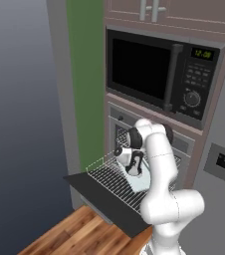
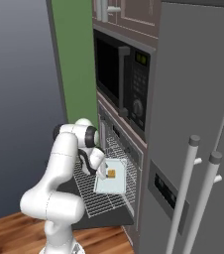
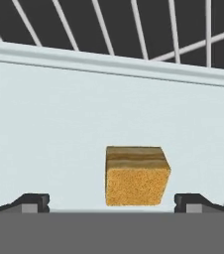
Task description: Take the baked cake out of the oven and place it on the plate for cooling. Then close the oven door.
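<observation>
The baked cake (image 3: pixel 136 176) is a small yellow-orange block lying on a pale square tray (image 3: pixel 59 124). The tray (image 2: pixel 115 187) rests on a wire rack (image 1: pixel 109 177) pulled out over the oven door (image 1: pixel 102 196), which lies open and flat. My gripper (image 3: pixel 114 203) hangs open just above the tray, one dark fingertip on each side of the cake and neither touching it. In the right base view the gripper (image 2: pixel 103 171) points down beside the cake (image 2: pixel 111 173). The oven (image 1: pixel 134 119) sits below the microwave. The plate is out of view.
A black microwave (image 1: pixel 159 69) with a green clock is built in above the oven. A grey fridge (image 2: pixel 198 124) with two vertical handles stands to the right. A green wall panel (image 1: pixel 84 74) borders the left side, with wooden floor (image 1: pixel 79 236) below.
</observation>
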Robot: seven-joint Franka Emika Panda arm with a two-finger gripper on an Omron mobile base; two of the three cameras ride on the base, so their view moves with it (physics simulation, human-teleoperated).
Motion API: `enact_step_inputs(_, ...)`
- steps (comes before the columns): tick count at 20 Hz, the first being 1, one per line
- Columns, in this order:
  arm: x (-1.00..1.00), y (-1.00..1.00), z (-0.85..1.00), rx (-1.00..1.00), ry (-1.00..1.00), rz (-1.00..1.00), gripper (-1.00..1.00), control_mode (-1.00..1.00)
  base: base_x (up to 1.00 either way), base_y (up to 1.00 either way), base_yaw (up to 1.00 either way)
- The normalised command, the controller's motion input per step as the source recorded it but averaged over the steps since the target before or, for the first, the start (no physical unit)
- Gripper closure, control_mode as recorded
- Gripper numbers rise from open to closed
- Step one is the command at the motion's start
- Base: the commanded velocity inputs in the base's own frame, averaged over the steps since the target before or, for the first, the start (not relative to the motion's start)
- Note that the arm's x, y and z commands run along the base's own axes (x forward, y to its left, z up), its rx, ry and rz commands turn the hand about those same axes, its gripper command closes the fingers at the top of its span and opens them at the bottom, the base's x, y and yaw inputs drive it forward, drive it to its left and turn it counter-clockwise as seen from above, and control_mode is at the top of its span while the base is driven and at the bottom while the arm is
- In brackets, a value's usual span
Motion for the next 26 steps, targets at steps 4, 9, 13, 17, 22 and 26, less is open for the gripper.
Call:
enact_step_inputs(4, 0.25, 0.0, -0.25, 0.0, 0.0, 0.0, -1.0, -1.0, 0.0, 0.0, 0.0)
enact_step_inputs(9, 0.16, 0.0, -0.21, 0.0, 0.0, 0.0, -1.0, -1.0, 0.0, 0.0, 0.0)
enact_step_inputs(13, 0.0, -0.17, -0.05, 0.0, 0.0, 0.0, -1.0, -1.0, 0.0, 0.0, 0.0)
enact_step_inputs(17, 0.01, -0.21, -0.07, 0.0, 0.0, 0.0, -1.0, -1.0, 0.0, 0.0, 0.0)
enact_step_inputs(22, 0.04, -0.13, -0.16, 0.0, 0.0, 0.0, -1.0, -1.0, 0.0, 0.0, 0.0)
enact_step_inputs(26, 0.13, -0.01, -0.18, 0.0, 0.0, 0.0, -1.0, -1.0, 0.0, 0.0, 0.0)
